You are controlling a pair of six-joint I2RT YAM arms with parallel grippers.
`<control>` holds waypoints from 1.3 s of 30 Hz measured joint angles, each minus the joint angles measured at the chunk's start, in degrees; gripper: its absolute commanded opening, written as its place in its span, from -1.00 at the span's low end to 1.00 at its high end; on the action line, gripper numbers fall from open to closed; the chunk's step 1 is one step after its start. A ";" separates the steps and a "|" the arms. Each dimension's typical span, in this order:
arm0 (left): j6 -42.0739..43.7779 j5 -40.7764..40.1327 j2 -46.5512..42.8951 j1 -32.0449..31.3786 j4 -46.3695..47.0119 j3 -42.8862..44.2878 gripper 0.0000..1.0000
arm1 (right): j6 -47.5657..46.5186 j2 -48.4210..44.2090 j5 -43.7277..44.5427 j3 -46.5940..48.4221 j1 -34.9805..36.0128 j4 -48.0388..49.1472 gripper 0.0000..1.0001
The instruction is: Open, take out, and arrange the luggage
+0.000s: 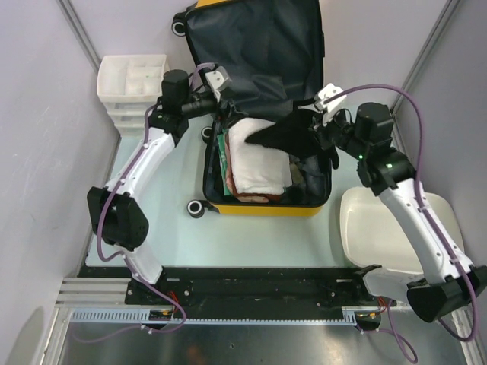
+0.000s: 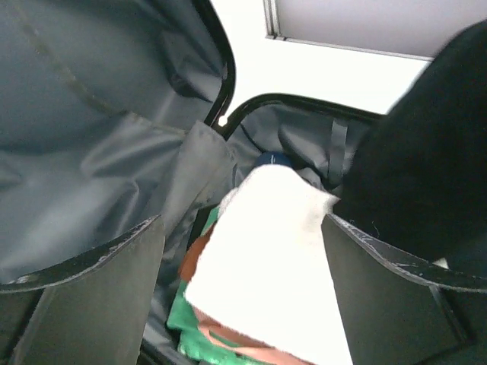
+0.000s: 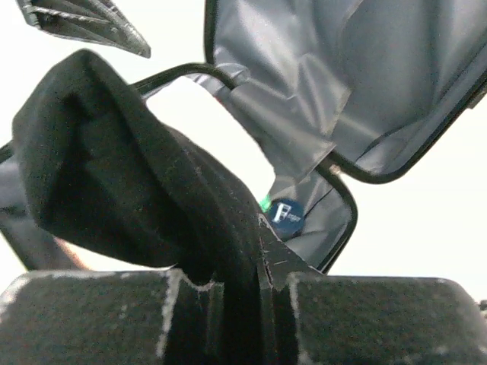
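The right jaws are clenched on a fold of a black soft fabric garment (image 3: 114,152). It bulges up to the left of them and hangs lifted over the right side of the open case. The left jaws are released, spread wide with nothing between them, above a white folded towel (image 2: 259,258) near the case's left rear corner.

The towel lies on top of a stack in the lower half of the large yellow hard-shell suitcase (image 1: 259,207). Green and reddish-brown cloth edges (image 2: 199,319) show beneath it, and a small round dark-blue item (image 3: 288,215) sits in a corner against the lining.

The suitcase lies open in the middle of the pale surface (image 1: 251,239). Its dark grey fabric-lined lid (image 1: 259,46) is opened toward the far side, and its black wheels (image 1: 196,207) are on the left. A white plastic drawer unit (image 1: 133,80) stands at the far left and a white tub (image 1: 380,228) at the near right.
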 measured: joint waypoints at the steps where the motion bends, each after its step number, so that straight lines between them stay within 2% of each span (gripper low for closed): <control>1: -0.39 -0.61 -1.05 0.61 0.20 -1.14 0.77 | 0.81 -1.25 -0.94 2.84 0.00 -6.34 -1.00; 8: -2.01 -0.98 -5.84 0.35 0.37 -8.72 0.76 | 5.51 -2.47 -5.05 12.07 -1.77 -33.03 -1.00; 13: -3.74 -0.61 -5.84 -0.20 0.20 -11.30 0.76 | 10.73 -2.86 -7.82 11.10 -7.10 -47.50 -1.00; 18: -4.55 0.09 -5.84 -1.22 0.11 -12.24 0.75 | 13.90 -3.06 -9.77 7.06 -15.85 -55.47 -1.00; 25: -5.27 0.57 -5.77 -2.36 0.13 -12.33 0.75 | 15.72 -0.09 -12.81 8.44 -25.38 -59.84 -1.00; 32: -5.42 0.57 -5.18 -2.40 0.13 -12.33 0.75 | 19.47 4.35 -30.01 10.58 -41.35 -61.40 -1.00; 39: -6.34 0.90 -5.11 -2.78 0.35 -13.40 0.74 | 19.65 2.16 -42.47 10.01 -40.28 -61.88 -1.00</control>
